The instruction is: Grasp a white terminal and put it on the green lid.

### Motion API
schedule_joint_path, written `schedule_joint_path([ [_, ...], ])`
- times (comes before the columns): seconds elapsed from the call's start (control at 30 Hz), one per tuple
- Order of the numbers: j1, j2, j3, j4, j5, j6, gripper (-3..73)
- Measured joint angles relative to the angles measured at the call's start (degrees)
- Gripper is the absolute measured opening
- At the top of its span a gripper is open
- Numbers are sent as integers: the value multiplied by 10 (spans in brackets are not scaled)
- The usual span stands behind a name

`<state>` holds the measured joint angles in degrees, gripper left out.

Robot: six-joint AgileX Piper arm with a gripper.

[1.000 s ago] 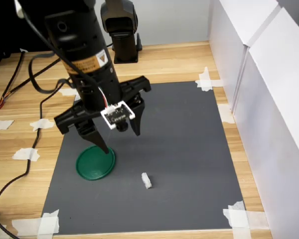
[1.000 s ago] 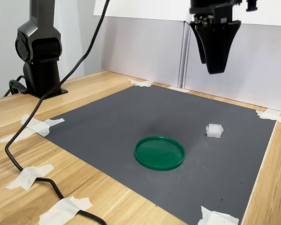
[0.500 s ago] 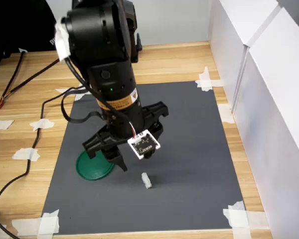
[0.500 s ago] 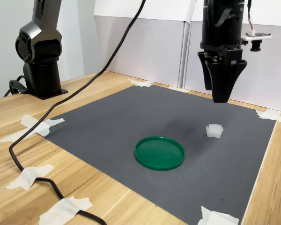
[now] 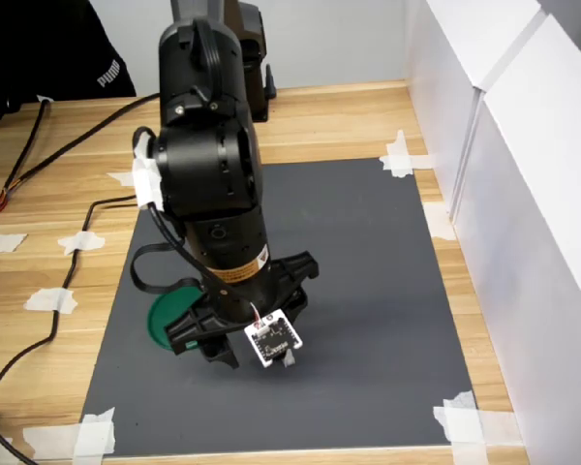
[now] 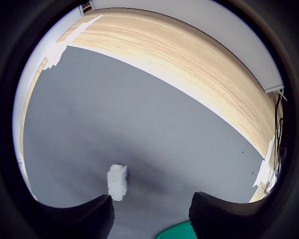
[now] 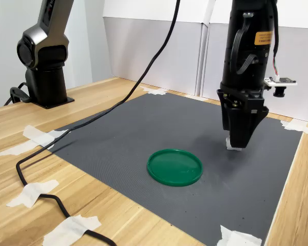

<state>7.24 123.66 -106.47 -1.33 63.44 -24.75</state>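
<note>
Grey mat point(image 7: 118, 138): white terminal point(image 6: 116, 182) lying flat, gripper point(image 7: 239, 144) spread above.

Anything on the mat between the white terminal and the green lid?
Nothing: in the second exterior view only bare grey mat separates the white terminal from the green lid. The pincer hangs over the terminal.

The flat round dark-green plastic lid point(image 7: 174, 167) lies on the dark grey rectangular mat point(image 7: 143, 128), which lies on the light wooden counter point(image 7: 87, 97). In the second exterior view, the tiny white plastic terminal block point(image 7: 233, 147) sits on the mat to the lid's right and behind it, apart from it. The black two-fingered tool point(image 7: 239, 138) stands over the terminal, in front of it.
</note>
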Motion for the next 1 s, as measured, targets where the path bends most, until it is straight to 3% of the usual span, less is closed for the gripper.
schedule_joint_path([
  [1.0, 33, 5, -4, 9, -6, 6, 629],
])
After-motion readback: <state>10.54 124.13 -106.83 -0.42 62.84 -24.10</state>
